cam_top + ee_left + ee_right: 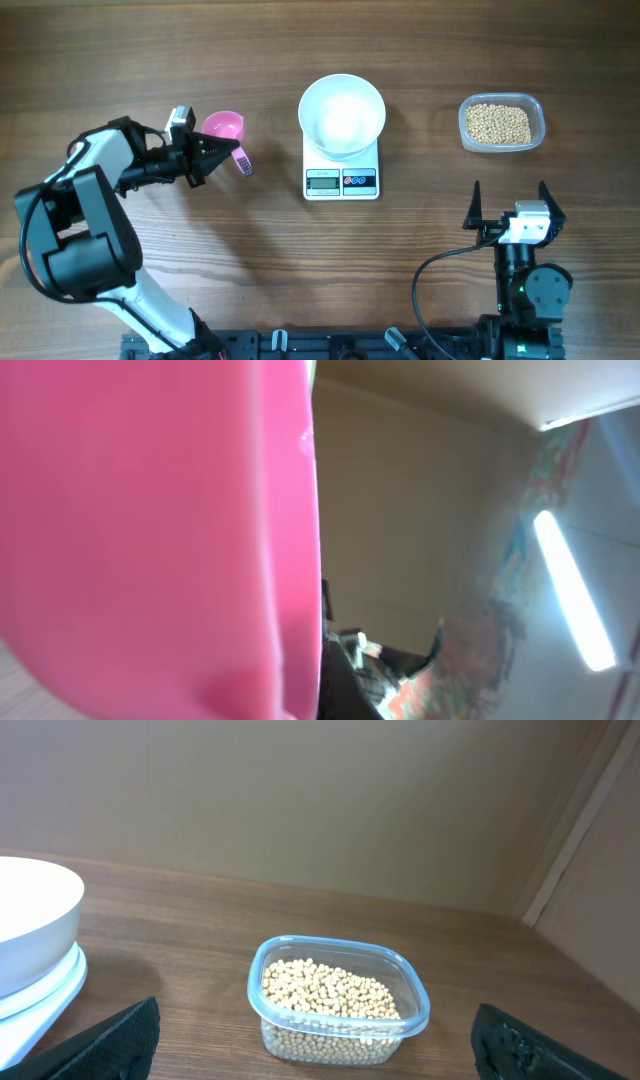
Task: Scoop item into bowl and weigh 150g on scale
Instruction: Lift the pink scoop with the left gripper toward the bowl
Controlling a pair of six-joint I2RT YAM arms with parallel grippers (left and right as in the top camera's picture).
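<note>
Many loose tan round beans [497,123] right of white square scale [342,182]: rolly, scoop-only; left gripper [232,153] clamps pink plastic scoop [223,127], right gripper [509,186] gapes empty.

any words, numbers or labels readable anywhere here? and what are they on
No text can be read in any view.
scale display: any digits are too small to read.
button panel: coloured marks, too small to read.
white bowl, pink scoop, clear bean container: no print visible.
</note>
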